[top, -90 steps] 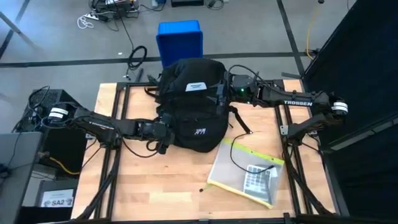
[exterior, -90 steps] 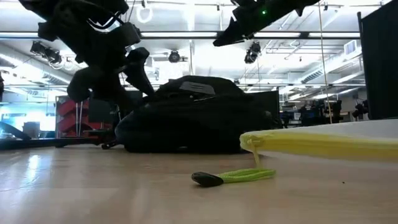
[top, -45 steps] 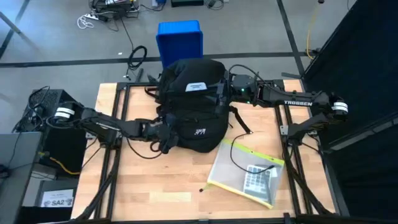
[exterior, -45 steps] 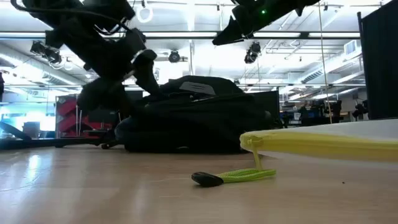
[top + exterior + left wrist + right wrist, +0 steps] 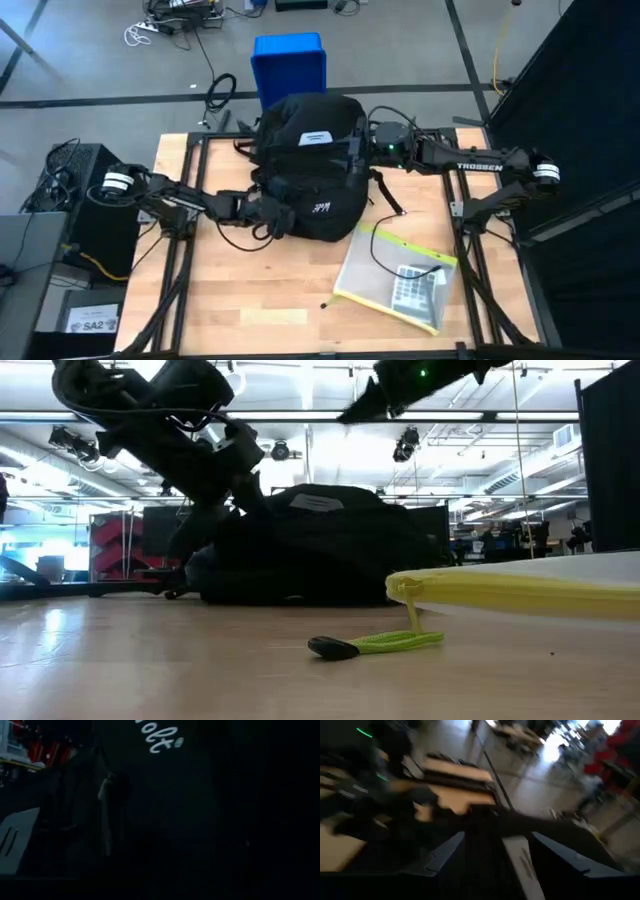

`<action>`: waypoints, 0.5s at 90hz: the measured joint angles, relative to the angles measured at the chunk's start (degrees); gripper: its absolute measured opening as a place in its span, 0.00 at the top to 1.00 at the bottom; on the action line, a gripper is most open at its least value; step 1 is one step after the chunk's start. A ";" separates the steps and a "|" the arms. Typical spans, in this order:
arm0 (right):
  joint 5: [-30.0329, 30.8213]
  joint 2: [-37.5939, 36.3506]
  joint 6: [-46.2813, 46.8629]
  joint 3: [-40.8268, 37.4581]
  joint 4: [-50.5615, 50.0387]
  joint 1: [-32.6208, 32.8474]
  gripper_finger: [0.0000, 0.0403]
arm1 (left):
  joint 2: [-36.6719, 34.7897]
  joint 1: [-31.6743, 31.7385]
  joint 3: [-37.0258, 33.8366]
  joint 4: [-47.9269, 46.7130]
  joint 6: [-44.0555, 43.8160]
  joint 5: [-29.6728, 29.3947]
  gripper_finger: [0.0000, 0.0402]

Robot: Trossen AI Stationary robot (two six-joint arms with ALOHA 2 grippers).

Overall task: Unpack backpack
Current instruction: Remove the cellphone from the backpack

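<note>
The backpack [image 5: 310,165] under me is matt black woven cloth, soft and creased, with a white printed logo [image 5: 321,210] and a stitched white label [image 5: 315,139]. My bench [image 5: 240,290] is pale wood, smooth, with a faint sheen in the low view. The pouch [image 5: 395,278] lying on it is clear glossy plastic edged in yellow-green fabric. Behind the bench stands a blue box [image 5: 290,62] of hard, smooth plastic. My arms look like matt dark metal and plastic.
</note>
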 joint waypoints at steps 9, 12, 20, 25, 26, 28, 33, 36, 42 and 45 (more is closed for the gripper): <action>-0.22 -0.68 -2.65 0.00 0.81 2.21 0.56 | 0.00 0.61 0.00 1.59 -0.03 -0.98 0.89; -0.16 -0.74 -3.14 0.00 0.99 3.03 0.56 | 0.00 0.72 -0.02 2.69 -0.04 -1.79 0.94; -0.32 -0.72 -3.21 0.00 0.61 4.82 0.58 | -0.33 1.11 0.12 6.86 -0.14 -3.42 0.97; -1.10 -0.72 -3.16 0.00 -0.37 5.97 0.58 | -1.00 1.32 1.05 8.03 -0.81 -4.61 0.98; -1.21 -0.72 -3.16 0.00 -0.59 6.22 0.59 | -1.17 1.38 1.31 8.16 -1.17 -4.70 0.99; -1.31 -0.72 -3.16 0.00 -1.24 6.69 0.59 | -1.47 1.61 2.01 8.27 -1.76 -4.90 0.99; -1.33 -0.61 -3.16 0.00 -2.74 7.94 0.59 | -2.08 2.25 3.83 8.41 -3.61 -5.02 0.99; -1.33 -0.59 -3.05 0.00 -3.47 8.70 0.59 | -2.34 2.64 4.86 8.35 -4.69 -5.02 0.99; -1.33 -0.59 -2.54 0.00 -4.39 10.38 0.59 | -2.43 3.38 7.00 7.82 -6.57 -5.57 0.99; -1.31 -0.59 -2.20 0.00 -4.38 11.21 0.58 | -2.43 3.84 8.09 7.40 -7.35 -5.78 1.00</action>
